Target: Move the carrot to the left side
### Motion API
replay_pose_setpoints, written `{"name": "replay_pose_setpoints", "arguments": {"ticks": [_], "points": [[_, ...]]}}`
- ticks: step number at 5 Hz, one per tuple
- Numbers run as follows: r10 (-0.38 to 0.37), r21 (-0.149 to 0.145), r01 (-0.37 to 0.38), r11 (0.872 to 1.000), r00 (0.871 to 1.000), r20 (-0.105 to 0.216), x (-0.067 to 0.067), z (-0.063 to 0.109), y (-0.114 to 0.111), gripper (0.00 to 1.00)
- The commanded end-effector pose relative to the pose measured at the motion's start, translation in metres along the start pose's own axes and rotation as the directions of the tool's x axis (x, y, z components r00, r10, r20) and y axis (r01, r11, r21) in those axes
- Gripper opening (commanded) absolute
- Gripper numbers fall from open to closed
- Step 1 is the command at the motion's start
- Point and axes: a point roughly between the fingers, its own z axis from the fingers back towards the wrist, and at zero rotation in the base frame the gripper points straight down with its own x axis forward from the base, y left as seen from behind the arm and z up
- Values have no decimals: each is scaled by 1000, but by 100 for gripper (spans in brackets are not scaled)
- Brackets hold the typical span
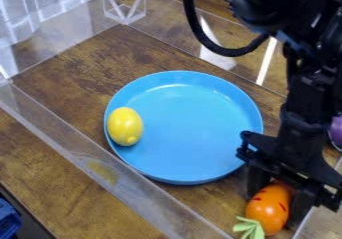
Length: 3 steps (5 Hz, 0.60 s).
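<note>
1. The carrot sits at the lower right of the frame, right at the bottom edge, on the wooden table just past the lower right rim of the blue plate; it has not travelled toward the left of the frame, so the move itself is all left to do
2. It looks like a small rounded orange toy with a smooth, slightly glossy skin; its green leafy top points toward the bottom of the frame and is partly cut off by the edge, and its narrow end is hidden under the tool
3. The gripper stands directly over the carrot, pointing down, its black fingers flanking the upper part of the orange body; the jaws are only partly closed, apparently pinching the carrot, though the exact contact is masked by the fingers
4. My reading is that the grasp is made and the lift and carry across to the left are what remain
5. The plate fills the middle of the frame, with a yellow lemon resting inside near its left rim, well apart from the carrot
6. A purple eggplant shows at the right edge, mostly cut off
7. A clear plastic wall runs along the left and lower left
</note>
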Motion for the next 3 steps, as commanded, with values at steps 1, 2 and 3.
{"name": "replay_pose_setpoints", "arguments": {"ticks": [1,2,3], "points": [[-78,5,78,997,997,-23,-8,-7,-12,0],[-91,7,91,996,995,-30,-9,-7,-13,0],[-103,9,103,995,994,-36,-9,-8,-14,0]]}}
